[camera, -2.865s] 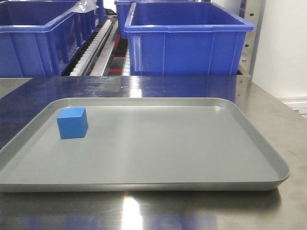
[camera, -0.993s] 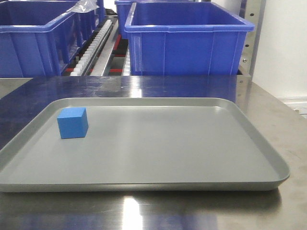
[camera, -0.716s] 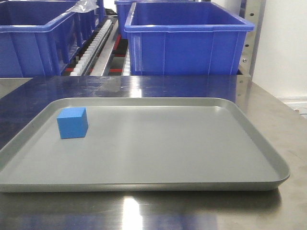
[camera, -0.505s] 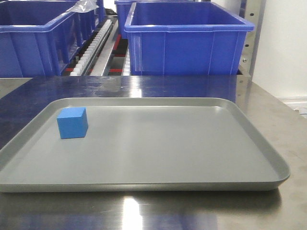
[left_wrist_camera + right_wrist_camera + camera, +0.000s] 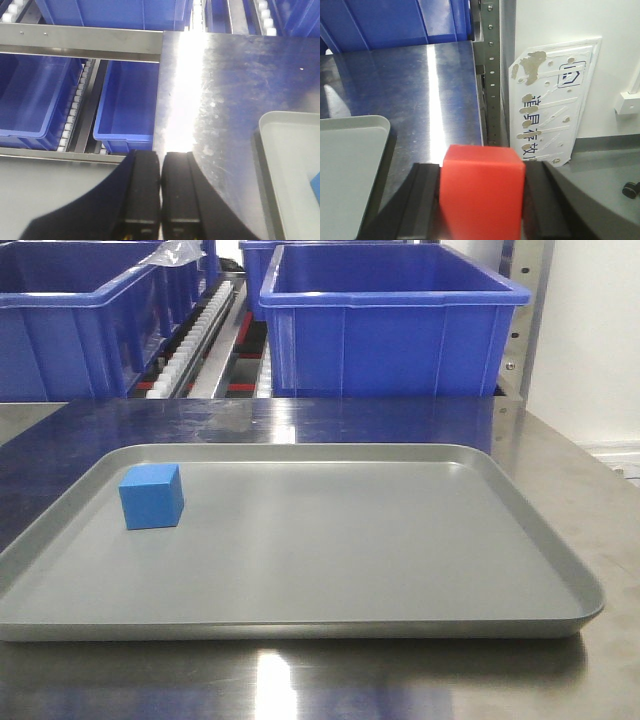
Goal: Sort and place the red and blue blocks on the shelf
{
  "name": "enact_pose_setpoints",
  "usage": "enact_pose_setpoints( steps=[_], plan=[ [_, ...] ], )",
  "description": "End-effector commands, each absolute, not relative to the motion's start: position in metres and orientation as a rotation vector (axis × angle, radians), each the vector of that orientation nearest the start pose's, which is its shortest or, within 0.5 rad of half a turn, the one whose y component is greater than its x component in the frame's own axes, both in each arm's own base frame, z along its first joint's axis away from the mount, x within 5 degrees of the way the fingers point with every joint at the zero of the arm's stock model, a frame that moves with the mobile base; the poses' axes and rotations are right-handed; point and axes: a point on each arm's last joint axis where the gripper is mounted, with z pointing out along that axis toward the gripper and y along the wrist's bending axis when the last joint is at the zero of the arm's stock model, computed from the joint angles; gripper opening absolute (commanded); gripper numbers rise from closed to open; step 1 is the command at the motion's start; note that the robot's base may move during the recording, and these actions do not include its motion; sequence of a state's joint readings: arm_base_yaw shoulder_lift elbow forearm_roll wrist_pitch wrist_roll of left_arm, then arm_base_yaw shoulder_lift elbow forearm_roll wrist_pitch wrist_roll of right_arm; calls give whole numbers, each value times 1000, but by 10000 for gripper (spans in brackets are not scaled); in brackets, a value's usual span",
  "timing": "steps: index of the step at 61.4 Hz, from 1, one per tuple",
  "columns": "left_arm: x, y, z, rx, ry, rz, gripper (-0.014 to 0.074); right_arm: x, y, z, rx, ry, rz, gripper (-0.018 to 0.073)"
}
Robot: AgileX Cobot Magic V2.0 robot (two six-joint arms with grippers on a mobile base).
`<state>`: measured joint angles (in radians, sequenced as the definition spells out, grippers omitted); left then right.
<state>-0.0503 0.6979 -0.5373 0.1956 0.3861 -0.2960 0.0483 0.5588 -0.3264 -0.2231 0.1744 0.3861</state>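
The blue block (image 5: 151,496) rests on the left side of the grey tray (image 5: 330,620); its edge shows in the left wrist view as a blue sliver (image 5: 315,187). My right gripper (image 5: 481,167) is shut on the red block (image 5: 482,192), held above the steel table's right edge by the shelf's upright post (image 5: 491,70). My left gripper (image 5: 160,155) is shut on nothing, hovering over the table's left edge. The shelf's crossbar (image 5: 80,44) and rollers (image 5: 185,340) lie beyond. Neither gripper appears in the front view.
Large blue bins (image 5: 390,320) (image 5: 70,330) stand on the shelf behind the table; lower bins (image 5: 127,107) sit under the crossbar. A white labelled panel (image 5: 552,95) leans right of the post. The tray corner (image 5: 350,165) lies left of the right gripper.
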Motion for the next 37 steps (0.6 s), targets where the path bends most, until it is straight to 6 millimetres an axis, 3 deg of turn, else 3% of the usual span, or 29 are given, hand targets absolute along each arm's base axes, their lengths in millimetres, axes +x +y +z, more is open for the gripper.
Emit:
enact_pose_setpoints(
  steps=[1, 15, 21, 29, 37],
  plan=[
    [145, -2, 313, -110, 1939, -53, 134, 121, 3, 280, 101, 1768, 115, 48],
    [140, -1, 304, -149, 2047, -55, 150, 121, 3, 280, 101, 1768, 115, 48],
    [140, -1, 304, -150, 2054, -54, 239, 121, 3, 280, 101, 1768, 115, 48],
    [142, -1, 304, -152, 2051, -60, 449, 121, 3, 280, 101, 1768, 115, 48],
    [152, -5, 302, -214, 2126, -129, 477, 121, 3, 280, 101, 1768, 115, 48]
  ],
)
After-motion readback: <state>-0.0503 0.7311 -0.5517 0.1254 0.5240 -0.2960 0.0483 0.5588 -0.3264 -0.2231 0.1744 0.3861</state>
